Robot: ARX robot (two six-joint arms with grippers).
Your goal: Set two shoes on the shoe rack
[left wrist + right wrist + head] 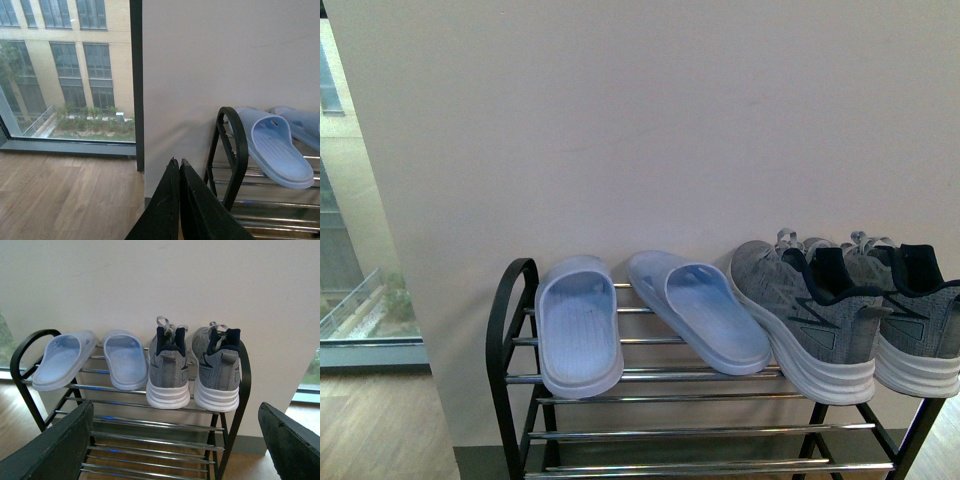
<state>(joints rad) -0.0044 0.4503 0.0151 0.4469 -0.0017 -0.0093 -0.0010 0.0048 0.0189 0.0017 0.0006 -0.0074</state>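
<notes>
On the top tier of the shoe rack (650,375), against a plain pale wall (650,130), four items rest side by side. Two grey sneakers (807,318) occupy the right end of the tier, touching each other, heels toward the camera and toes toward the wall. Their white soles (169,396) sit on the silver rods, heel ends slightly past the front rod. Two light blue slippers (578,325) occupy the left part of the same tier; the nearer one (698,310) lies just beside the left sneaker.

Left gripper (179,165): jaws pressed together, holding nothing, positioned near the rack's left side loop (235,145) and apart from it. A window (65,70) and wooden floor (65,190) lie beyond.

Right gripper (175,440): jaws spread wide, holding nothing, facing the rack and well clear of both sneakers. Lower tiers are visible between its fingers (55,445).
</notes>
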